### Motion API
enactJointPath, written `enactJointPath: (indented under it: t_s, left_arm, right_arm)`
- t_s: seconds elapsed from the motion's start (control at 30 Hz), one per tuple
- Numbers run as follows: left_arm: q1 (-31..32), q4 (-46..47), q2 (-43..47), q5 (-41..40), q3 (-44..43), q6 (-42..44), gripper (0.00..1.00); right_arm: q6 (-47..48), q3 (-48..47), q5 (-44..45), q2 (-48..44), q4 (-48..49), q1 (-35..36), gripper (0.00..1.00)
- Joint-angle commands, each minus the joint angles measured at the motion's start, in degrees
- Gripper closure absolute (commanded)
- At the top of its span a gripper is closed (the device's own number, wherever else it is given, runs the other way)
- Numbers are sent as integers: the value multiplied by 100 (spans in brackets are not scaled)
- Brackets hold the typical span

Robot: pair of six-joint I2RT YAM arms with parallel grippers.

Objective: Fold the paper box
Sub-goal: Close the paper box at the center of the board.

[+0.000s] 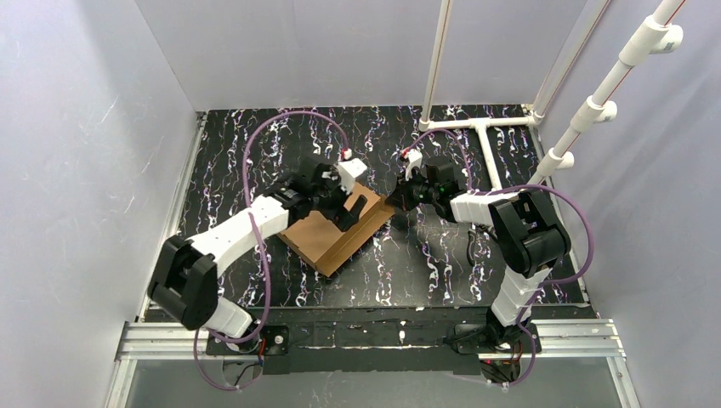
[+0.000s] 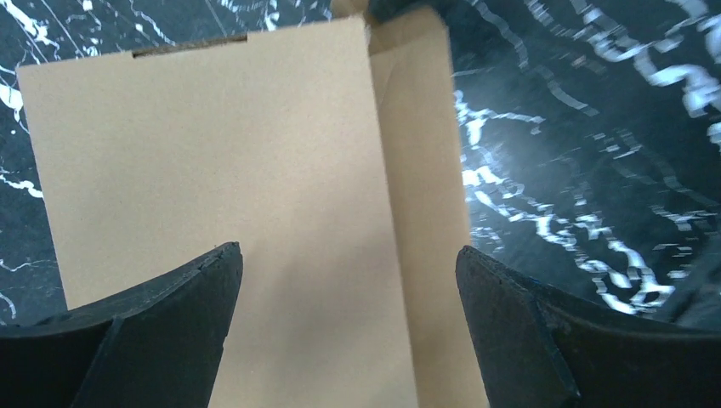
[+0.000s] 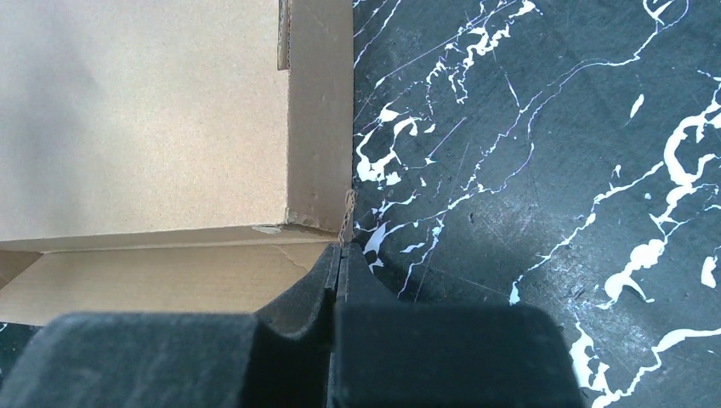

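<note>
1. Top view: the paper box (image 1: 327, 238) is seen mid-table on the black table (image 1: 442, 263), with the left gripper (image 1: 349, 206) over it and the right gripper (image 1: 394, 199) at its right corner.
2. Left wrist: the fingers (image 2: 170, 314) are spread wide above the box's panel.
3. Right wrist: the fingers (image 3: 289, 306) are pressed together, touching the box's corner.

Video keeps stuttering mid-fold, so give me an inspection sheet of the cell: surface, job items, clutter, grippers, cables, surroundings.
Surface: black tabletop with white marbling, no spills seen.
Job's things: paper box mid-table, brown cardboard, lying low, one side flap showing.
Clutter: nothing seen.
Grippers: left gripper open above the box panel; right gripper shut at a box corner, pinch unclear.
Cables: purple cables loop off both arms, none on the box.
Surroundings: pale walls; white pipe frame far right.
</note>
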State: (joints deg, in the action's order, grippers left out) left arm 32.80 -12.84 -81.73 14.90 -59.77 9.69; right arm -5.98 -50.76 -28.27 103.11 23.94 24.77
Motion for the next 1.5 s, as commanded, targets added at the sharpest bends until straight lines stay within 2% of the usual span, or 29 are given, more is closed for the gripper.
enactJointPath:
  t_s: [0.0,0.17,0.3,0.5,0.77,0.87,1.13,1.47]
  left_arm:
    - [276,-138,-429,-1073,-288,706,7]
    - [649,-78,-875,-1407,-541,849,16]
    - [929,67,-1156,-2034,-596,974,22]
    - [1070,237,-1409,-2615,-594,921,33]
    - [1080,262,-1538,-2616,-558,657,55]
    - [1083,273,-1590,-2534,-556,520,60]
    - [1080,26,-1783,-2597,-755,120,65]
    - [1052,-222,-1998,-2640,-935,-161,66]
  right_arm:
    - [123,-4,-64,-187,5,19,99]
    - [114,-4,-73,-173,2,19,99]
    - [106,-4,-106,-152,-4,19,99]
    - [132,18,-152,-177,4,19,99]
    - [237,201,-203,-195,198,19,99]
    - [262,245,-214,-201,239,12,99]
    - [264,470,-148,-382,352,19,99]
    - [-81,789,103,-564,361,19,99]
